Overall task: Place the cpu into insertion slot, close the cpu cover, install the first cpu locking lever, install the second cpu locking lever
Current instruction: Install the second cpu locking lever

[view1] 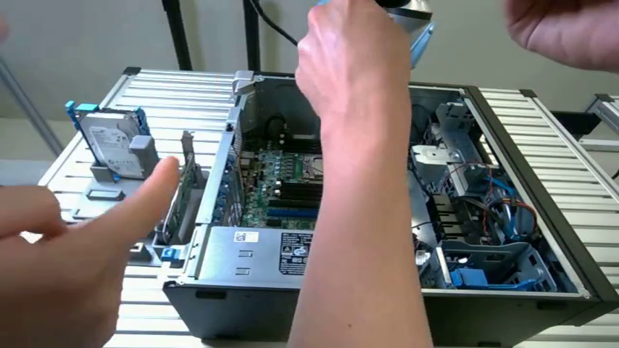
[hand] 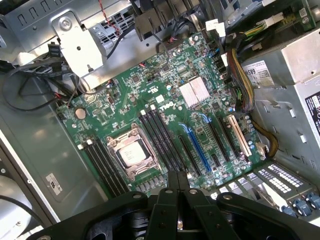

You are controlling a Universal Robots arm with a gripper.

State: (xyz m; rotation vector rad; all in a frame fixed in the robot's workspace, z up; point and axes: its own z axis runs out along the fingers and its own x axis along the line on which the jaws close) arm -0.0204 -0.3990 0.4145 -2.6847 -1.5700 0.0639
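Note:
The cpu (hand: 131, 152), a pale square chip, lies flat in the insertion slot (hand: 114, 143) on the green board (hand: 165, 107). The silvery cpu cover (hand: 142, 167) lies down around the chip's edges. My gripper (hand: 177, 176) hangs above the board, off the socket on the side of the long black memory slots. Its two black fingers are pressed together with nothing between them. In the exterior view the socket (view1: 307, 168) shows deep in the open computer case (view1: 242, 254), and the arm's wrist (view1: 416, 25) shows above it behind a person's hand.
A person's forearm (view1: 358, 217) reaches over the case's middle, with another hand (view1: 68, 246) at the exterior view's left and one (view1: 561, 29) at its upper right. A hard drive (view1: 114, 145) and an upright card (view1: 188, 185) stand beside the case. Cable bundles (hand: 240, 85) and a silver heat sink (hand: 194, 92) crowd the board.

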